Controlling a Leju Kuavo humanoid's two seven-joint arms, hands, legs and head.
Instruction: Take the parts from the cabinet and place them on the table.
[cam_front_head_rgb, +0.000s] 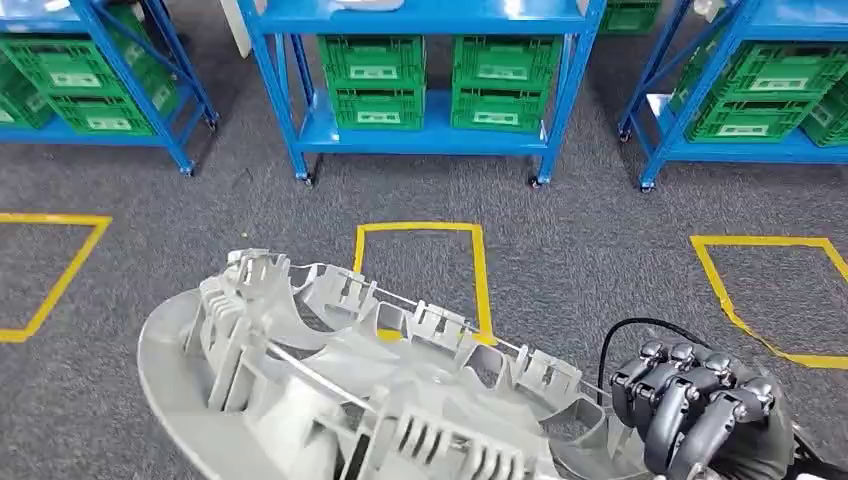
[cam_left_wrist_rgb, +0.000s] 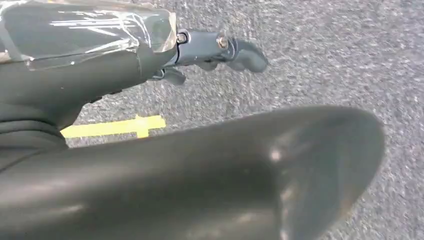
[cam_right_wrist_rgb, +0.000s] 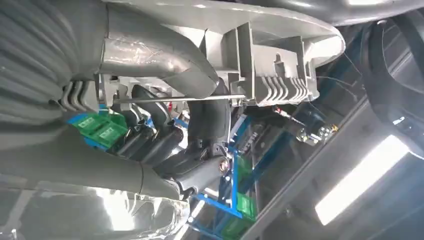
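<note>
A large light-grey plastic part (cam_front_head_rgb: 330, 400) with ribs, clips and a thin metal rod lies across the bottom of the head view, ribbed side up. My right hand (cam_front_head_rgb: 700, 410) grips its right end with fingers curled in. In the right wrist view my right hand (cam_right_wrist_rgb: 175, 145) wraps the part (cam_right_wrist_rgb: 270, 55) beside the rod. My left hand (cam_left_wrist_rgb: 215, 50) reaches over the carpet. Whether it bears on the part is hidden.
Blue shelving racks (cam_front_head_rgb: 420, 135) with green crates (cam_front_head_rgb: 375, 80) stand ahead across the grey carpet. Yellow tape squares (cam_front_head_rgb: 420, 270) mark the floor in front of me and to both sides. More racks stand at the left (cam_front_head_rgb: 110, 90) and right (cam_front_head_rgb: 740, 110).
</note>
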